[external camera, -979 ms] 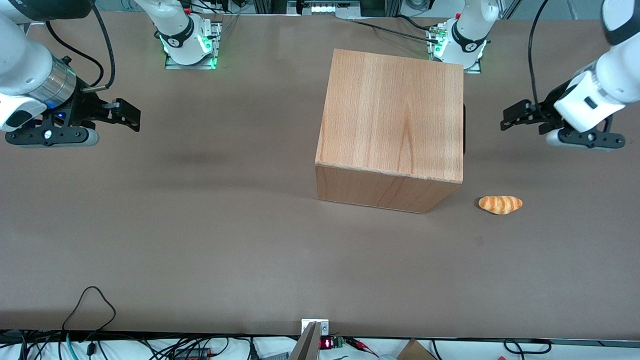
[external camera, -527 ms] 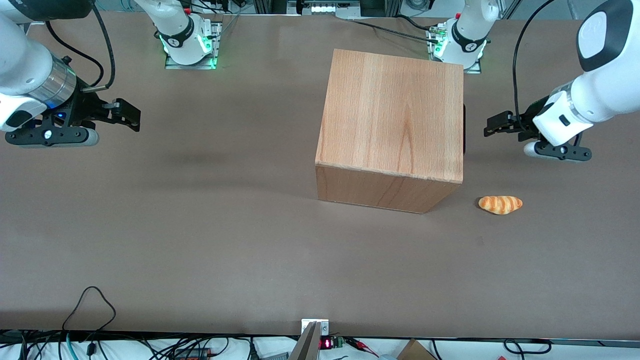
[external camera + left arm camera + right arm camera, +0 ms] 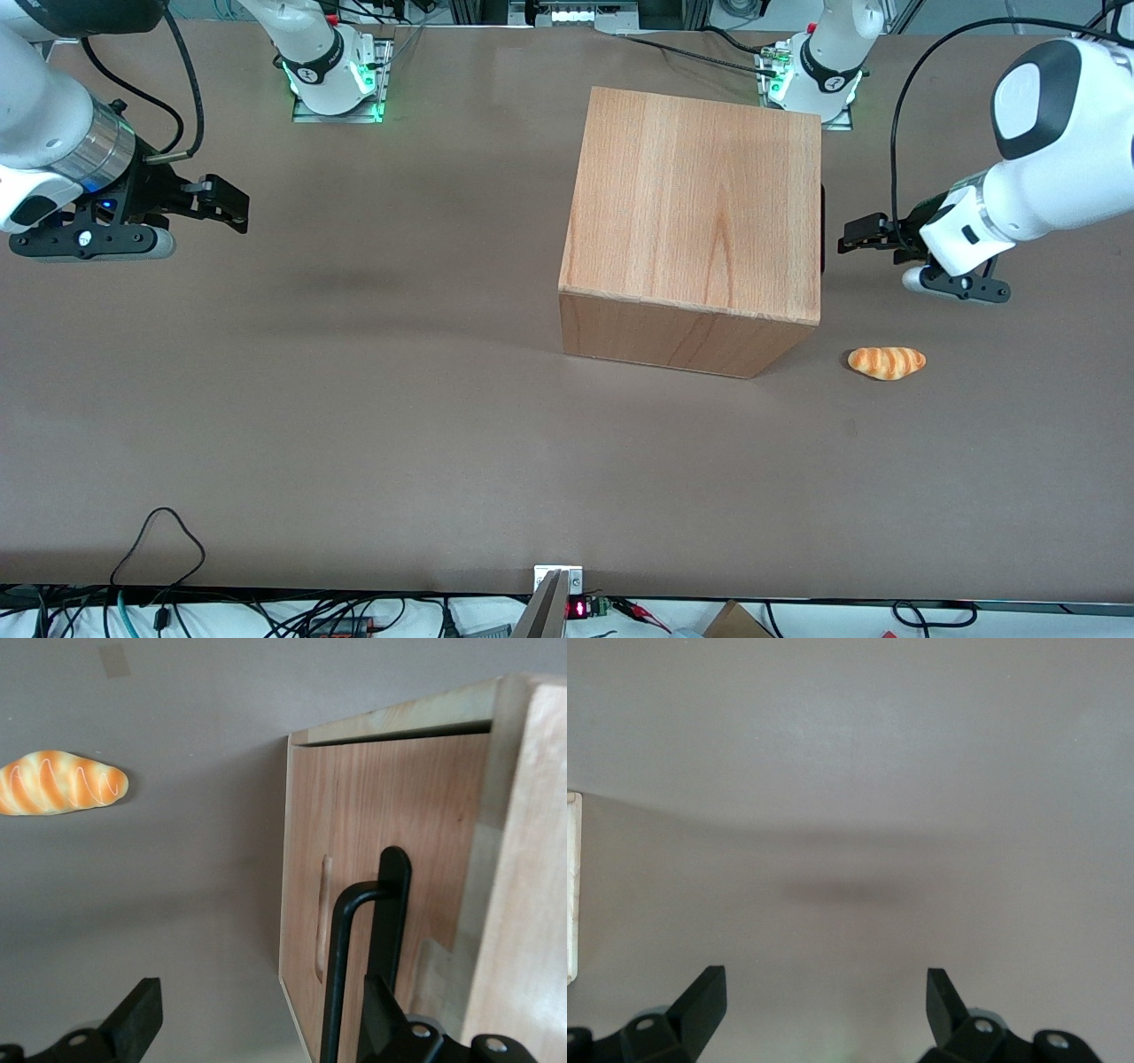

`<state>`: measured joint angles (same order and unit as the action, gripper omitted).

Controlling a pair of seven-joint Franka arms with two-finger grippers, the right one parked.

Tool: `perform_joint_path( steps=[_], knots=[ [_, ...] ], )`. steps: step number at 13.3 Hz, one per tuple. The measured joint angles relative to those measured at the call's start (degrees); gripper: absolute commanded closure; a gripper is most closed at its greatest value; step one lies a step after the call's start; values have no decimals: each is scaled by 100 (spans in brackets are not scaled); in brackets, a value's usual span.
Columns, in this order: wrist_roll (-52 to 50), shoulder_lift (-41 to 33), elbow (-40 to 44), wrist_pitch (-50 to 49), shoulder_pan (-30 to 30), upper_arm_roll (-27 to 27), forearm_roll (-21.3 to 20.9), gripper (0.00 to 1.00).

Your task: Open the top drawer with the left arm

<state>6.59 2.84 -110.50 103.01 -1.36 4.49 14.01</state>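
Nearest the front camera, your bread roll (image 3: 887, 362) lay on the brown surface (image 3: 354, 399), at about five o'clock from the wooden cabinet (image 3: 695, 213) and apart from it. Farther from the camera, the tool (image 3: 852, 236) of your left arm (image 3: 1028, 190) hung just beside the cabinet's face at three o'clock, close to it without touching. Its fingers (image 3: 142, 1014) stood spread wide, released, with nothing between them. In the wrist view you had the top drawer (image 3: 381, 877) shut flush in the cabinet, its black handle (image 3: 359, 939) standing proud of the front panel and close to one finger. The bread roll (image 3: 58, 784) showed well apart from the drawer front.
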Motion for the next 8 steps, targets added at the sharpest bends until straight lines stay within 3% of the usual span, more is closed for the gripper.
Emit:
perform_joint_path(
  steps=[8],
  knots=[
    [253,133,-304,307,23,27,92,0]
  ],
)
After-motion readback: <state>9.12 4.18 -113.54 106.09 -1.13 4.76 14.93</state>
